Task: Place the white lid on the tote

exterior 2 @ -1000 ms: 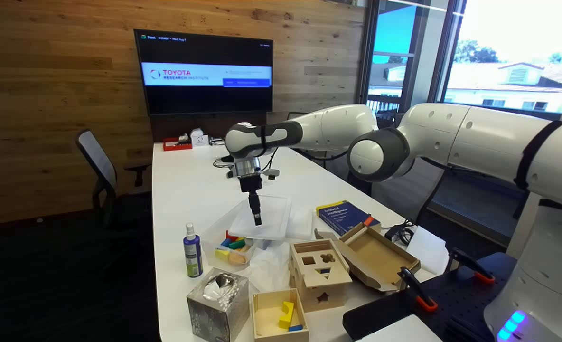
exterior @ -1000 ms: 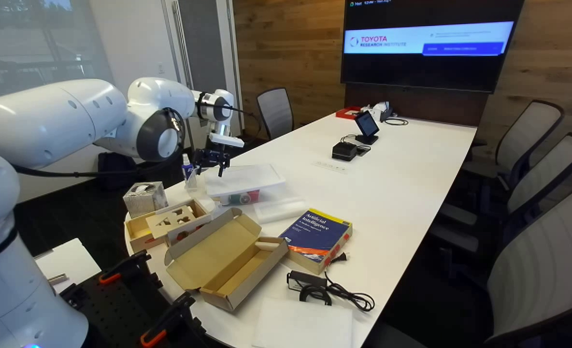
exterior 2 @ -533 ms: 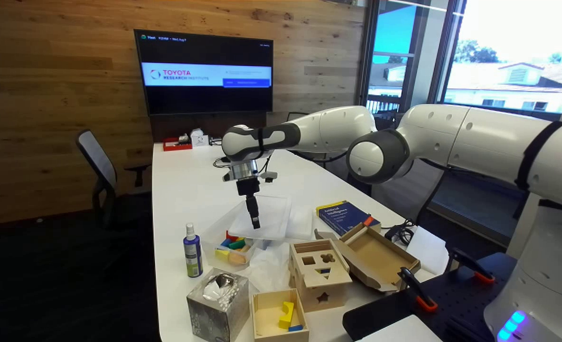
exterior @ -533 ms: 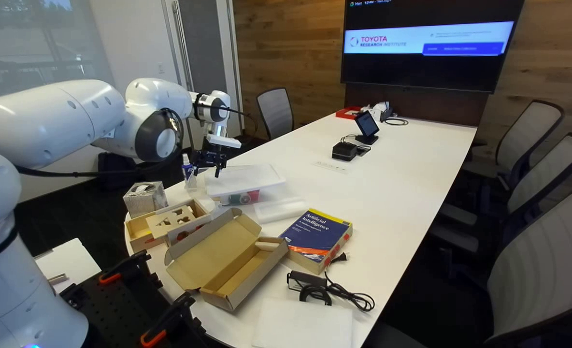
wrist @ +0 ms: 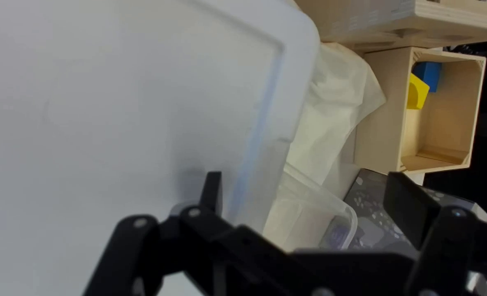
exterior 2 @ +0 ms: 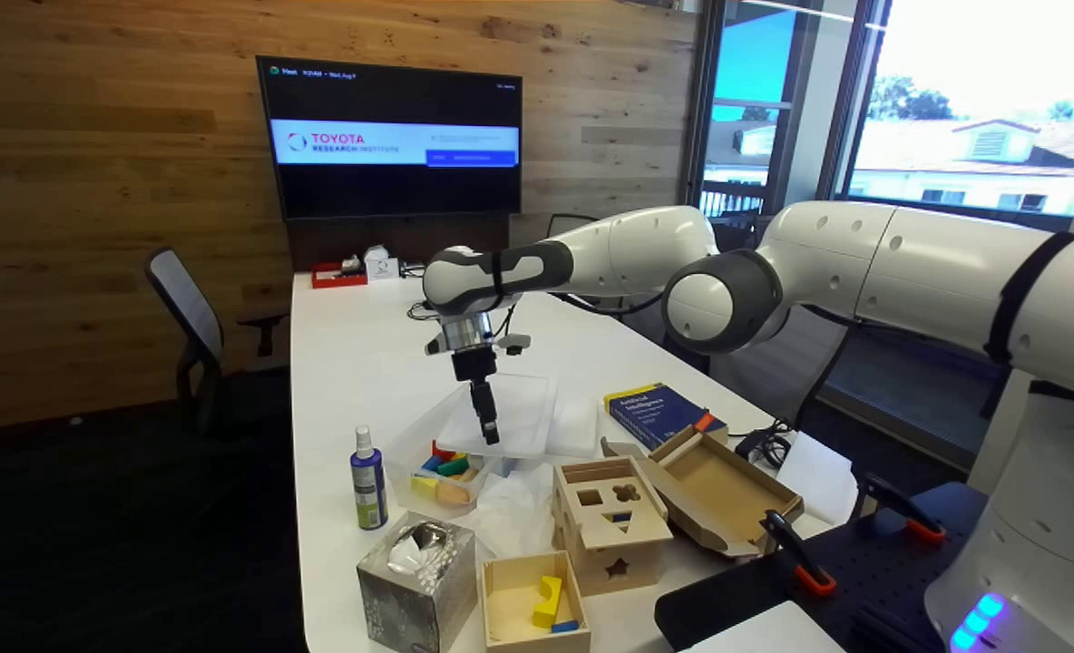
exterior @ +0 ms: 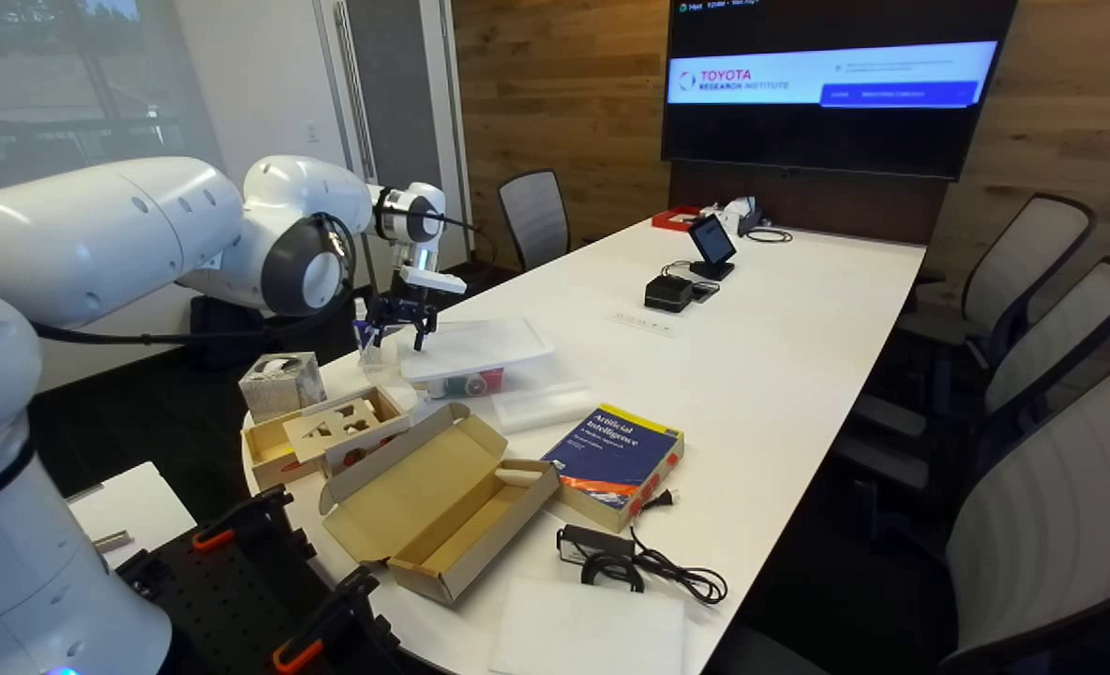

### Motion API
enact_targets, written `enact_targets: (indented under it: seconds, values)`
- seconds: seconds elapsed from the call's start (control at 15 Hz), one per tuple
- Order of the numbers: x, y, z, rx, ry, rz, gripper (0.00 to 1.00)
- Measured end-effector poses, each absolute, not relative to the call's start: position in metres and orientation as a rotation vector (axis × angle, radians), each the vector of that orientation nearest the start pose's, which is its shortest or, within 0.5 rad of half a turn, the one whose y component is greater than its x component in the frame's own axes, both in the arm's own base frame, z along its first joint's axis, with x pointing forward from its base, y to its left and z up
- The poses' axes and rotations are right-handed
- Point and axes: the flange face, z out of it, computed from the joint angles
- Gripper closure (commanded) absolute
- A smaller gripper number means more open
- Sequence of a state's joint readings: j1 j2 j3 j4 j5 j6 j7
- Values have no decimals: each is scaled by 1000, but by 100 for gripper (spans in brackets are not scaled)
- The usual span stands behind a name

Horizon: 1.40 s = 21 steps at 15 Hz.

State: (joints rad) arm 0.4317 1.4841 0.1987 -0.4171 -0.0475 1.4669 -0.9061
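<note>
1. Wood panelling (exterior 2: pixel 138 181) lines the room before us; a wide screen (exterior 2: pixel 392 141) hangs beyond the far end of a long white table (exterior 2: pixel 365 354), and mesh chairs (exterior: pixel 1028 258) stand along it.
2. On the table we see the tote (exterior 2: pixel 414 435), clear-walled, with coloured blocks (exterior 2: pixel 454 464) inside.
3. We find the white lid (exterior 2: pixel 519 413) lying askew over part of the tote; the side towards the upright spray bottle (exterior 2: pixel 369 485) is uncovered, and the blocks show there.
4. Above the lid's edge hangs the gripper (wrist: pixel 304 179), its fingers spread wide: in the wrist view we see one over the lid, the other out past its rim. Whether the first touches the lid, we cannot tell.
5. Near the tote we count a tissue box (exterior 2: pixel 410 594), a crumpled white sheet (exterior 2: pixel 514 512), a wooden shape sorter (exterior 2: pixel 614 544) and a small wooden tray (exterior 2: pixel 508 599) holding a yellow block (exterior 2: pixel 547 601) and a blue one.
6. Farther off, we see a cardboard box (exterior: pixel 424 520) next to a blue book (exterior: pixel 616 459).
</note>
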Motion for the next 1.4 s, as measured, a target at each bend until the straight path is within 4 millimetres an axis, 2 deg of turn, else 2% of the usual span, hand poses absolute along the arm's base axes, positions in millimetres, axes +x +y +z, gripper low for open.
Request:
enact_targets:
  seconds: [0.67, 1.4]
  values:
    - [643, 381, 99, -2081, -1913, 554, 0]
    - [638, 388, 98, -2016, -1941, 542, 0]
